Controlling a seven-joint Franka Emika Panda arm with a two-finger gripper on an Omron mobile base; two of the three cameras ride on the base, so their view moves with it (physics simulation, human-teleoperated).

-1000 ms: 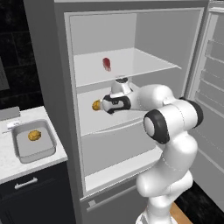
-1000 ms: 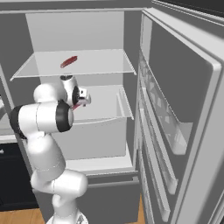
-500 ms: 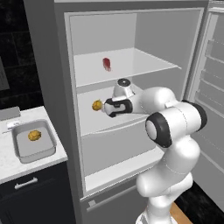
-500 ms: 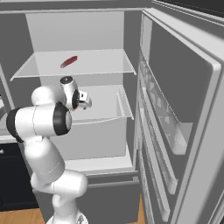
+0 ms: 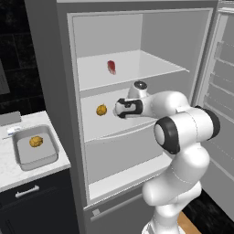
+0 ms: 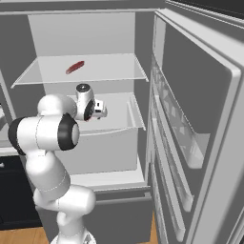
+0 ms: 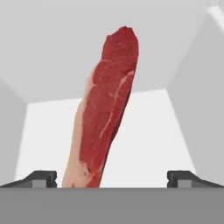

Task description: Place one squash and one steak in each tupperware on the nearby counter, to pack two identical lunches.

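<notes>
Steak lies lengthwise on a white fridge shelf, straight ahead of the gripper, whose jaws stand spread wide with nothing between them. One squash sits on the same shelf; another squash rests in a grey tupperware on the counter.

On the upper fridge shelf, flat red streaked steak. Below, on the middle shelf, lumpy yellow-orange squash, left of the end effector. Left, on the white marble tabletop, grey rectangular tupperware holding a second squash.
</notes>
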